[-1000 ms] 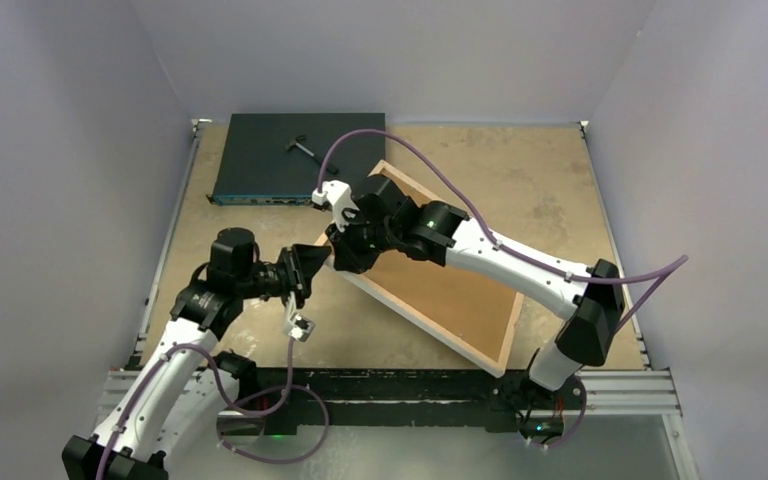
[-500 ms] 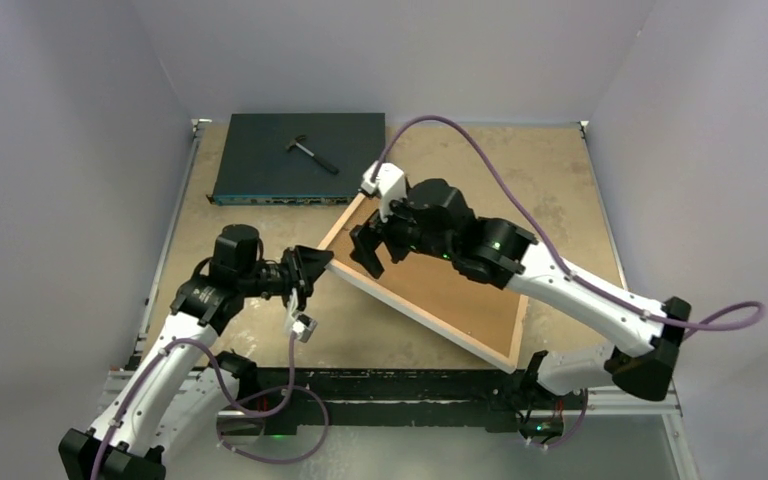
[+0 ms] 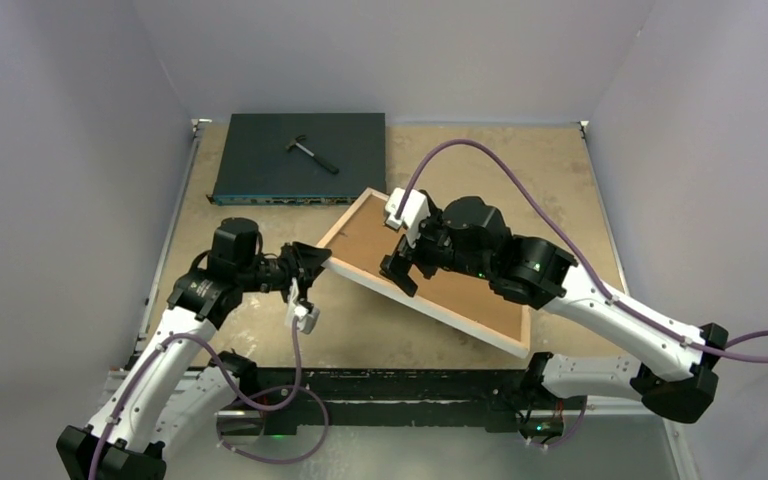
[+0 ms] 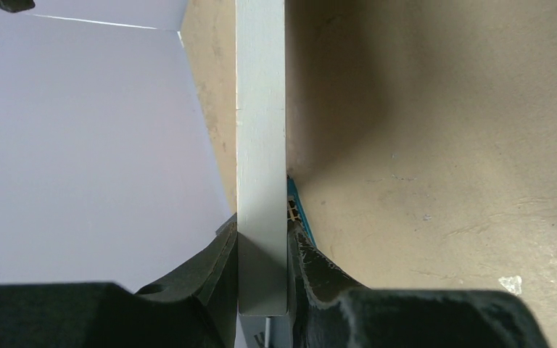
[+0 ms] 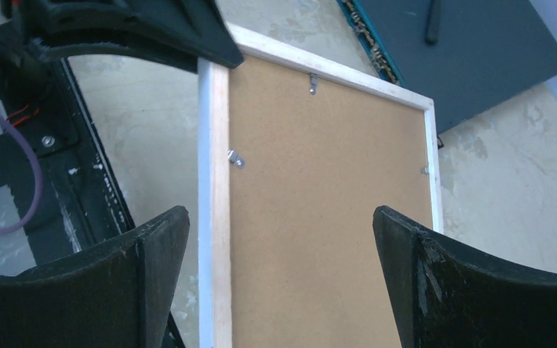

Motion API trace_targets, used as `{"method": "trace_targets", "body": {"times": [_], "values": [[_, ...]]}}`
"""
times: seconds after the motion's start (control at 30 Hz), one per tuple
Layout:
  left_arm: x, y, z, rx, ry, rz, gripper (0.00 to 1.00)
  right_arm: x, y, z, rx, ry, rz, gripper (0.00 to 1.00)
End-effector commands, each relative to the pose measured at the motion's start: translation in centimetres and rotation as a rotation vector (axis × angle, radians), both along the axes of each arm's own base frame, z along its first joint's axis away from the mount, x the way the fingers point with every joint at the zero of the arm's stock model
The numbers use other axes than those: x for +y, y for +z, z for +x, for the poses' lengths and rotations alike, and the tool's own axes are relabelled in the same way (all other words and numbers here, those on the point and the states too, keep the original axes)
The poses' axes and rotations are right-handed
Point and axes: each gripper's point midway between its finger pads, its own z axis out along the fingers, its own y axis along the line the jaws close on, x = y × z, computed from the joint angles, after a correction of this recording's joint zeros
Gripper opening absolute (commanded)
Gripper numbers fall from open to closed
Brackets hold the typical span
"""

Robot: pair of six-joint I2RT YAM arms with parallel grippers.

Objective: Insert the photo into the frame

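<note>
Left gripper (image 3: 310, 268) clamps frame (image 3: 430, 308) rail; right gripper (image 3: 401, 272) splayed wide over backing board (image 3: 362, 232); frame front hidden.

The white thin-railed wooden frame (image 3: 460, 325) sits at centre, the plain brown backing board (image 3: 360, 235) inside it. Upper left, behind it, sits the dark flat box (image 3: 260, 160) (small black tool (image 3: 310, 151) on top).

Beneath my right pincer (image 5: 279, 239) the backing board (image 5: 333, 188) is matt brown fibreboard. The frame (image 5: 220, 188) around it is pale bare wood with a smooth white-painted side, its small clips (image 5: 236, 158) shiny metal.
</note>
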Motion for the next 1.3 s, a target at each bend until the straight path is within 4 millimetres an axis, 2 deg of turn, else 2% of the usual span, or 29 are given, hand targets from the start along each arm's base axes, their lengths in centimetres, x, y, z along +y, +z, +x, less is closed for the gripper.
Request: {"method": "trace_targets", "body": {"times": [0.0,0.13,0.2,0.37,0.63,0.7,0.83,1.03,1.13,1.17,1.27], "values": [[-0.7,3.7,0.5,-0.03,0.006,-0.074,0.0,0.9,0.6,-2.2,-0.006,0.119,-0.017,0.99],[-0.7,3.9,0.6,-0.013,0.016,-0.08,0.0,2.2,-2.5,-4.5,0.022,0.171,-0.108,0.99],[-0.7,3.8,0.6,-0.009,0.017,-0.082,0.0,2.3,-3.8,-4.7,0.02,0.154,-0.166,0.99],[-0.7,4.5,0.6,-0.007,0.025,-0.101,0.0,1.0,-5.6,-2.5,-0.068,-0.007,-0.292,0.96],[-0.7,5.1,0.9,-0.002,0.04,-0.111,0.0,-0.8,-9.5,-1.8,-0.119,-0.117,-0.489,0.77],[-0.8,5.1,1.0,-0.003,0.042,-0.114,0.0,-1.5,-10.2,-1.2,-0.14,-0.163,-0.531,0.7],[-0.7,5.3,1.0,-0.011,0.05,-0.12,0.0,-1.9,-9.8,-0.2,-0.172,-0.233,-0.55,0.48],[-0.5,5.7,1.4,-0.026,0.068,-0.124,0.0,-1.3,-6.9,0.3,-0.196,-0.271,-0.46,0.14],[-0.5,6.7,2.0,-0.041,0.101,-0.172,0.0,-1.0,-5.6,0.1,-0.182,-0.279,-0.4,0.09],[-0.6,7.4,2.4,-0.051,0.115,-0.203,0.07,-0.8,-5.2,0.0,-0.176,-0.272,-0.383,0.09],[-0.5,9.6,3.3,-0.051,0.171,-0.304,0.61,-0.7,-4.6,-0.7,-0.123,-0.268,-0.356,0.07]]}}
